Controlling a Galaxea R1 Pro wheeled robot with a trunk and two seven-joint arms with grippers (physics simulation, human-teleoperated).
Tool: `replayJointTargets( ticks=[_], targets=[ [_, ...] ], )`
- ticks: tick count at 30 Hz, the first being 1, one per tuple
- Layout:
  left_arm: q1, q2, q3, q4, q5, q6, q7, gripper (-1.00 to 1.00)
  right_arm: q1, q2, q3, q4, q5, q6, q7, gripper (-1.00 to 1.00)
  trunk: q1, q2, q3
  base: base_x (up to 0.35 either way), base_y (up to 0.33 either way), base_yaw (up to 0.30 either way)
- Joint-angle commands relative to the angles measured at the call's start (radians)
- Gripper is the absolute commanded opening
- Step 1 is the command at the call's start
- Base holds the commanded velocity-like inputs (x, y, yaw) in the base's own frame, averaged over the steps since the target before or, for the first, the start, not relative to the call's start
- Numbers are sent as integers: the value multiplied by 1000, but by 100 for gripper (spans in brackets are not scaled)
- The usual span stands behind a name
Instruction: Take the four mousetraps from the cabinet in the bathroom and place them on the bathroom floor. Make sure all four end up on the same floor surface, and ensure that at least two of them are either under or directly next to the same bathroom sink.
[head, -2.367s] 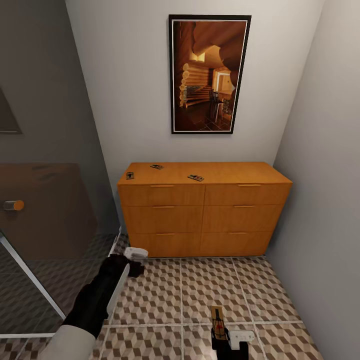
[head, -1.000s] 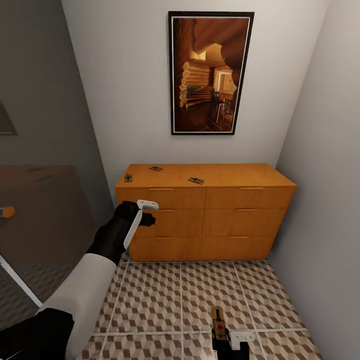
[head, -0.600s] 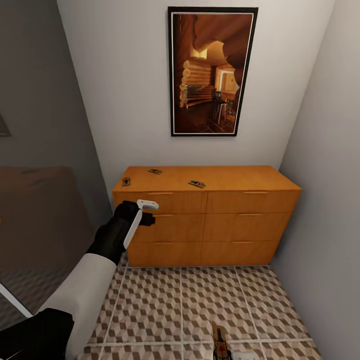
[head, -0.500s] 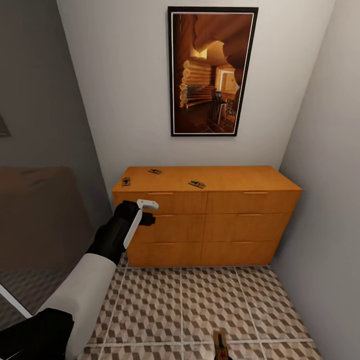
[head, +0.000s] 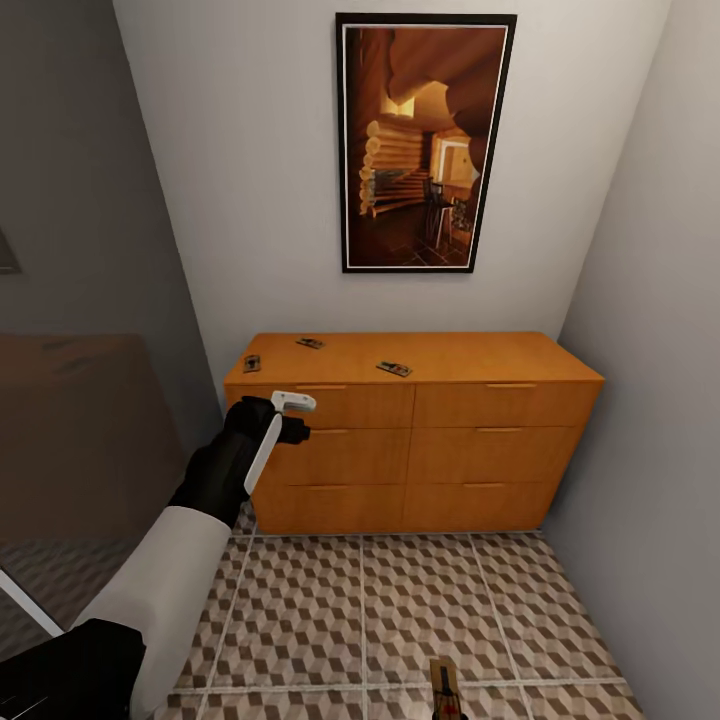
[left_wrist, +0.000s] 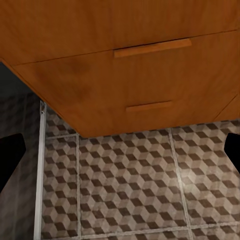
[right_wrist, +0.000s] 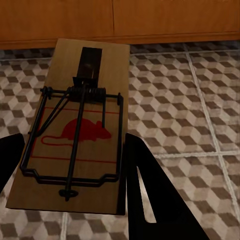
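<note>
Fingers first: in the right wrist view the dark right fingers (right_wrist: 150, 200) are seen clenched on a flat tan wooden mousetrap with black wire spring and a red mouse print (right_wrist: 80, 130), one finger at each long edge of the board. It is carried flat, wire side up, probably so that the spring is left untouched and the board can be laid straight down. In the head view the same trap (head: 445, 690) shows at the lower edge, well in front of the wide orange-brown wooden cabinet with six drawers (head: 420, 440), above the cube-patterned brown, tan and white tiled bathroom floor (head: 400, 600).

Over to the left gripper (head: 292, 418): it is raised in front of the cabinet's left-hand column of drawers, just below the flat worktop. In the left wrist view dark finger tips are glimpsed at opposite edges of the picture, well apart, with drawer fronts and floor between them and nothing held, so the left fingers are judged released. The height seems chosen for a reach onto the worktop.

Now the count. Three small mousetraps are lying on the cabinet's worktop: one at the front left corner (head: 252, 363), one further back on the left (head: 310, 343), one nearer the middle (head: 393, 369). With the one being carried, four are accounted for. Six drawers are counted, all shut, in two columns of three. One framed picture of a log interior (head: 425, 140) is hung on the wall above the cabinet. No sink is visible, so the placing spot cannot be judged.
</note>
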Motion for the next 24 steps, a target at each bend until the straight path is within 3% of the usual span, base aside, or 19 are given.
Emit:
replayJointTargets(
  ticks=[1,15,24],
  targets=[
    [-1,0,-1,-1,1,4,4,100,-1,0,-2,1,9,-2,-5,-100,0,-1,-1,0,0,0],
    [-1,0,-1,-5,1,4,4,100,0,-3,-3,0,9,1,-4,-100,0,-1,-1,6,0,0],
    [-1,0,-1,-5,0,4,4,100,-1,-3,-3,0,9,1,-6,-100,0,-1,-1,190,98,62]
  ],
)
